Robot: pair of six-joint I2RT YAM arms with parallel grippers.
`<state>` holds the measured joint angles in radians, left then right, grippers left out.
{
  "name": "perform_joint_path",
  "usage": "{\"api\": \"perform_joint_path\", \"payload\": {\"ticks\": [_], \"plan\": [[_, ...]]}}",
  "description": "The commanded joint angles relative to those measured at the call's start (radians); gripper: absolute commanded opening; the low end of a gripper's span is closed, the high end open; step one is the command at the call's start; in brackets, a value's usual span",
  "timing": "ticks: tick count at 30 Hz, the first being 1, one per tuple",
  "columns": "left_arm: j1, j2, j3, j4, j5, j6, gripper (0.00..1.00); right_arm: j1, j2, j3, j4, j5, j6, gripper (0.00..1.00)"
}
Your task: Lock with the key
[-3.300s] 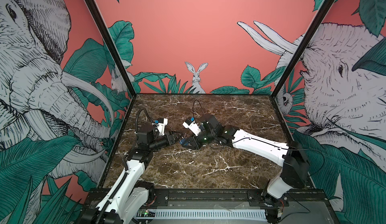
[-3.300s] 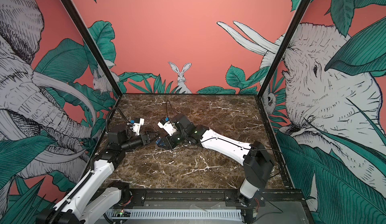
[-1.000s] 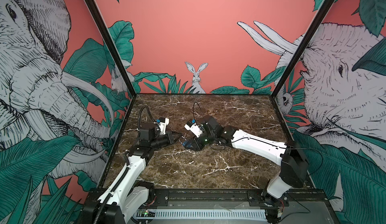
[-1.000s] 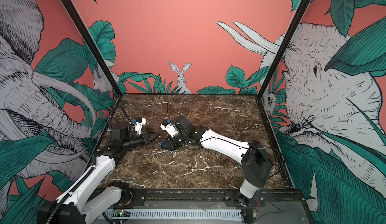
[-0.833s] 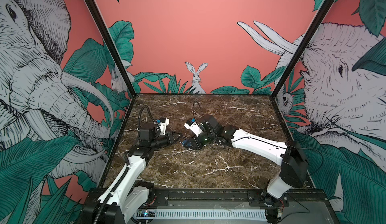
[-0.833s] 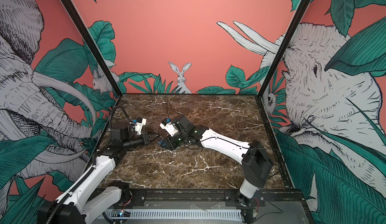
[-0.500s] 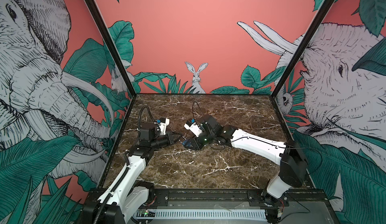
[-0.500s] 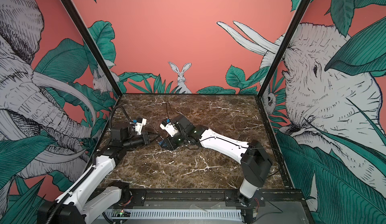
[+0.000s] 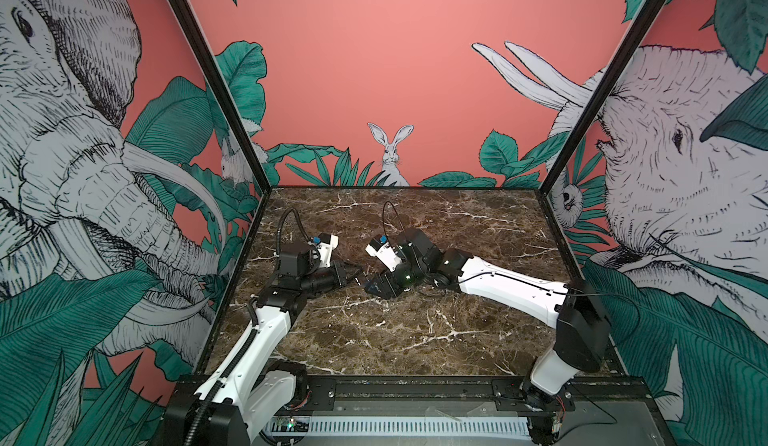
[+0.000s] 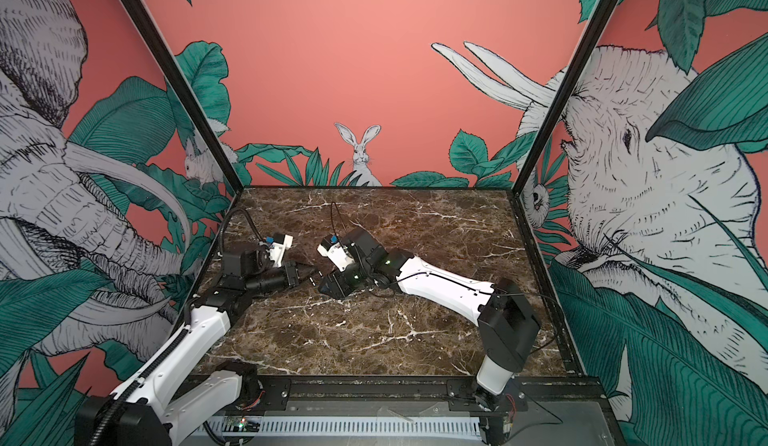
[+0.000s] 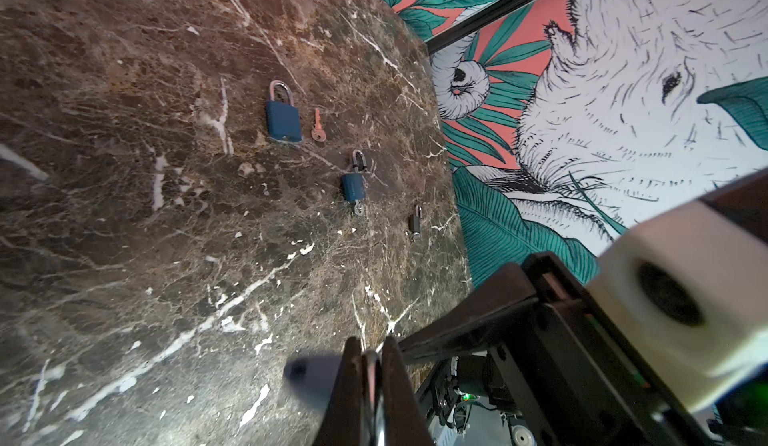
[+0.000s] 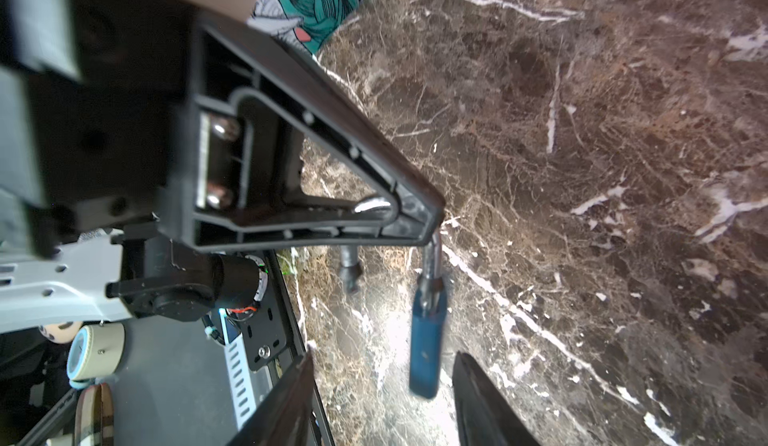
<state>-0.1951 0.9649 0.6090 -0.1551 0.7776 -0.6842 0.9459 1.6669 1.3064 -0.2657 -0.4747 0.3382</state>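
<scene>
A blue padlock hangs above the marble by its silver shackle, which stands open with its free leg out of the body. My left gripper is shut on that shackle; its black finger fills the right wrist view. The right gripper is open, a jaw on either side of the padlock body with a gap on both sides. In both top views the two grippers meet tip to tip at the table's left middle. A copper key lies on the table farther off.
Beside the copper key lies a larger blue padlock. Past it are a smaller blue padlock with a key in it and a small black padlock. The marble table is walled on three sides.
The left gripper has closed fully on the shackle. The right gripper's jaws have spread away from the padlock body. Both arms have stayed nearly in place.
</scene>
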Motion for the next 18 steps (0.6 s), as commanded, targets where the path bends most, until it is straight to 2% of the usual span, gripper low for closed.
{"api": "perform_joint_path", "payload": {"ticks": [1,6,10,11,13,15,18], "plan": [[0.000,-0.019,0.066,-0.036,0.012,0.017,0.00,-0.006,-0.056,-0.035,0.070,0.007,0.015,0.58],[0.000,-0.058,0.089,-0.088,0.003,0.021,0.00,-0.010,-0.126,-0.113,0.134,0.030,0.057,0.65],[0.000,-0.113,0.117,-0.168,-0.047,-0.020,0.00,0.001,-0.222,-0.276,0.324,0.102,0.109,0.69],[-0.001,-0.124,0.122,-0.186,-0.056,-0.037,0.00,0.020,-0.241,-0.306,0.349,0.155,0.087,0.69],[-0.001,-0.150,0.129,-0.212,-0.074,-0.078,0.00,0.084,-0.267,-0.340,0.360,0.333,0.017,0.69],[0.000,-0.174,0.135,-0.232,-0.089,-0.109,0.00,0.133,-0.262,-0.360,0.393,0.419,-0.037,0.68],[-0.001,-0.206,0.146,-0.262,-0.117,-0.136,0.00,0.215,-0.259,-0.431,0.588,0.576,-0.145,0.64]]}}
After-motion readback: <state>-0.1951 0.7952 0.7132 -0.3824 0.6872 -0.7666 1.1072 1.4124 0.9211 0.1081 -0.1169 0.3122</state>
